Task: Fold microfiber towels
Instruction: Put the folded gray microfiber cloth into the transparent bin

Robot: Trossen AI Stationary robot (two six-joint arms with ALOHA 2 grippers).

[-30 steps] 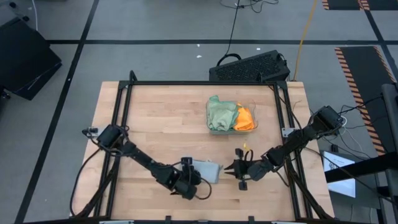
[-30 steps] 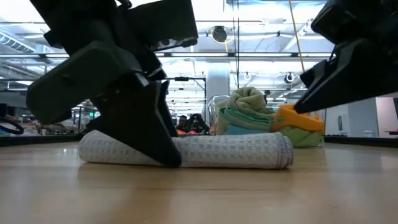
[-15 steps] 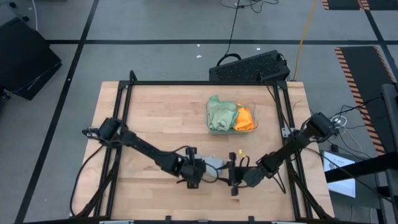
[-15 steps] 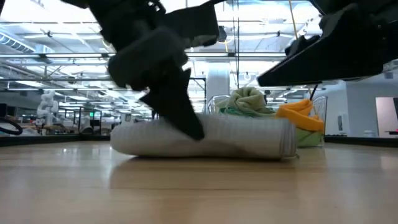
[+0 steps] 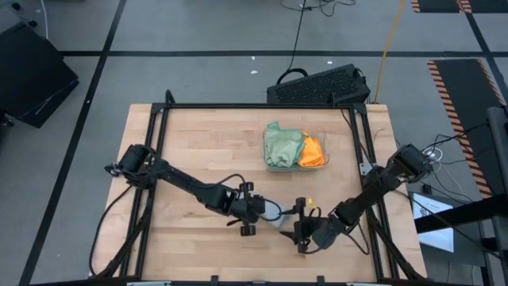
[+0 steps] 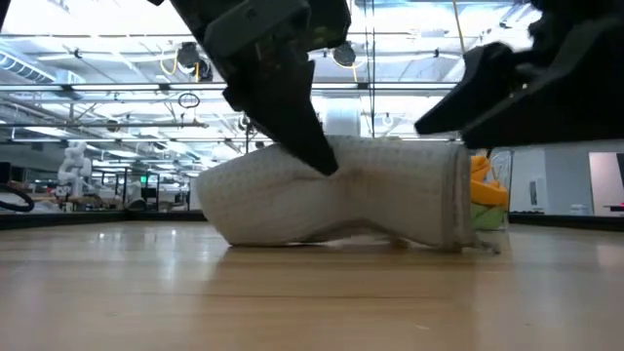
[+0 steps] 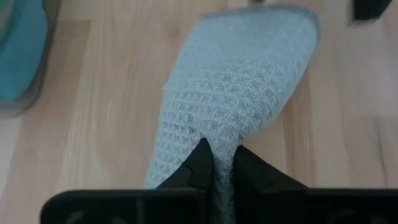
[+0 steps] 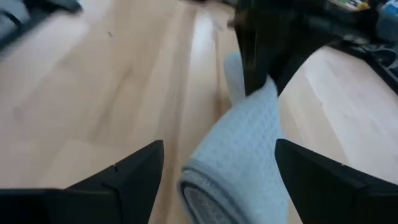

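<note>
two grippers near table's (image 5: 198, 151) front edge: left gripper (image 7: 216, 163) pinches grey towel (image 7: 239, 99); right gripper (image 8: 219, 168) gapes around its end.

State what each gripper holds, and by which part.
The left gripper pinches the light grey waffle-weave microfiber towel by its upper layer near the middle; the right gripper is open, holding nothing.

Near the surface's (image 5: 198, 151) front edge a folded towel (image 5: 272, 213) lies between the left claw (image 5: 255, 210) on its left and the right claw (image 5: 302, 230) on its right, with a tray (image 5: 268, 163) of bundled towels (image 5: 292, 148) behind it toward the back right.
</note>
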